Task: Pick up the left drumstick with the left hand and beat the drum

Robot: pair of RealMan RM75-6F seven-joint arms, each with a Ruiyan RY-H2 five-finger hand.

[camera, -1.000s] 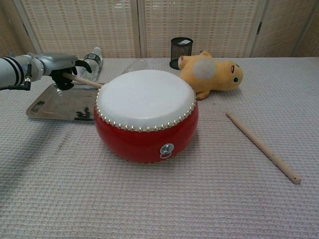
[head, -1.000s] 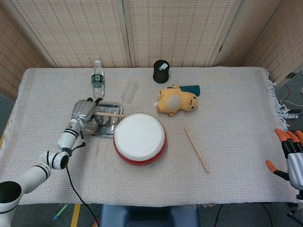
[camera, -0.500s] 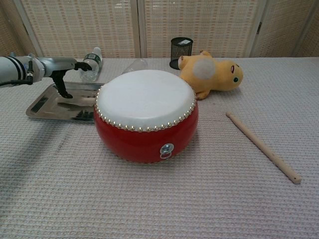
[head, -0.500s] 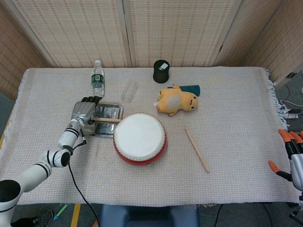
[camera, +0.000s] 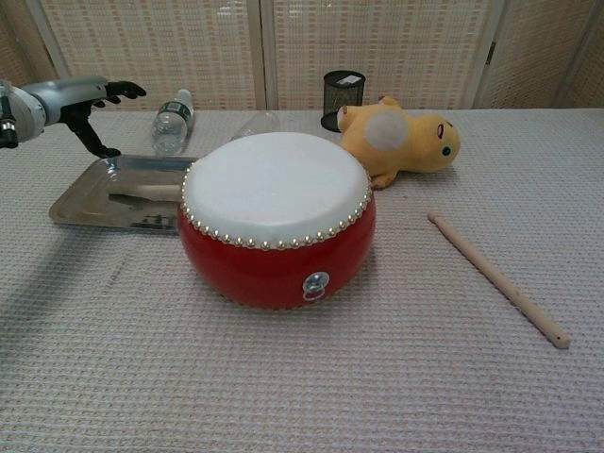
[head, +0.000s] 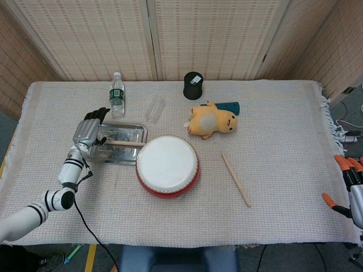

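Right now your left hand (head: 88, 131) hangs empty with fingers apart over the tray's (head: 129, 131) left end, while the left drumstick (head: 120, 144) lies in that tray beside the drum (head: 167, 164).

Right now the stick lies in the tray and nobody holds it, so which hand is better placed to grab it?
Left. The left hand hovers open by the tray where the stick lies. The right hand sits at the right table edge, well to the right of the drum.
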